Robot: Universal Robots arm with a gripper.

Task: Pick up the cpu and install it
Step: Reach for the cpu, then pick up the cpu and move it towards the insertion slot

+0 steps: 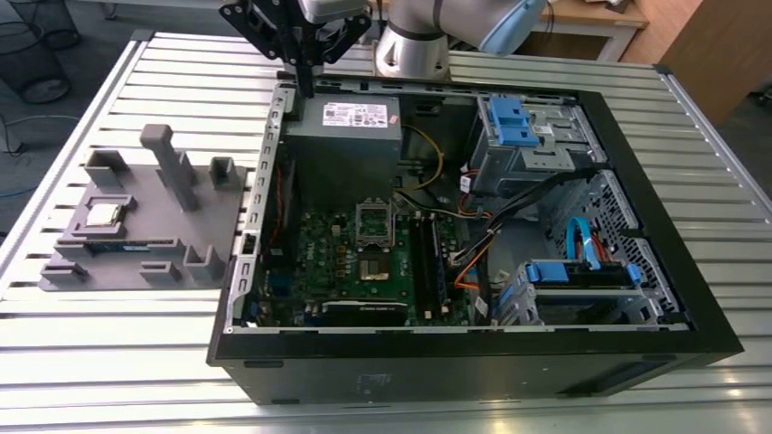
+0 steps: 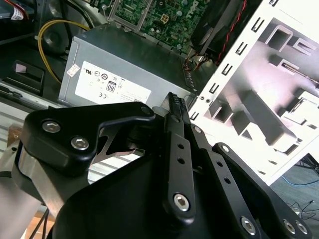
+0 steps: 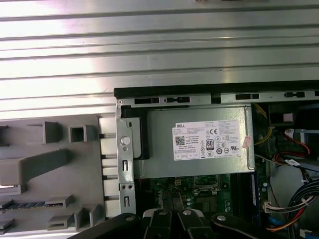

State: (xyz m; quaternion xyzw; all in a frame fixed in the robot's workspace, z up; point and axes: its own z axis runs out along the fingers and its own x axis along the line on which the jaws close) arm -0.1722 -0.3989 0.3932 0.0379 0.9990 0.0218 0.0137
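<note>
Fingers (image 2: 177, 144) of the gripper (image 1: 305, 89) are pressed together with nothing between them, hanging above the power supply (image 1: 350, 122) at the far rim of the open computer case (image 1: 422, 371). The cpu (image 1: 103, 214) lies well apart from them, flat in a recess of the grey holder (image 1: 223, 217) on the slatted table (image 1: 121, 362), beside the case on the exterior view's left.

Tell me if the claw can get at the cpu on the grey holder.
Probably yes. The cpu lies uncovered on the grey holder beside the computer case. The claw hangs above the case's rim by the power supply; only the holder's tall post stands between, and it looks passable from above.
</note>
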